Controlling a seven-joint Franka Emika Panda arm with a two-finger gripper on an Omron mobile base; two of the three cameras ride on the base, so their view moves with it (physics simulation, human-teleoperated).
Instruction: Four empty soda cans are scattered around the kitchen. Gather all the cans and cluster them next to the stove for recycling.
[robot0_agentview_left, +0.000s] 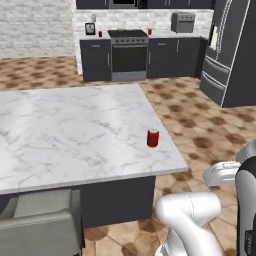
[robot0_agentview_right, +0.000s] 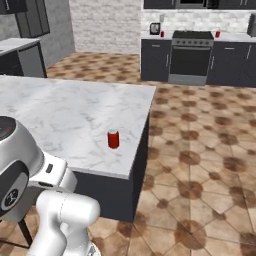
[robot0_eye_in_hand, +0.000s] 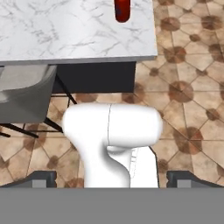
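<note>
1 soda can stands upright near the marble island corner at frame center-right, 2 more cans flank the stove at upper center, gripper fingertips well apart, holding nothing.

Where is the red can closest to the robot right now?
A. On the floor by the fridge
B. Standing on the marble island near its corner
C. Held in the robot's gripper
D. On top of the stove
B: the soda can stands upright on the marble island, close to the corner nearest the robot.
</note>
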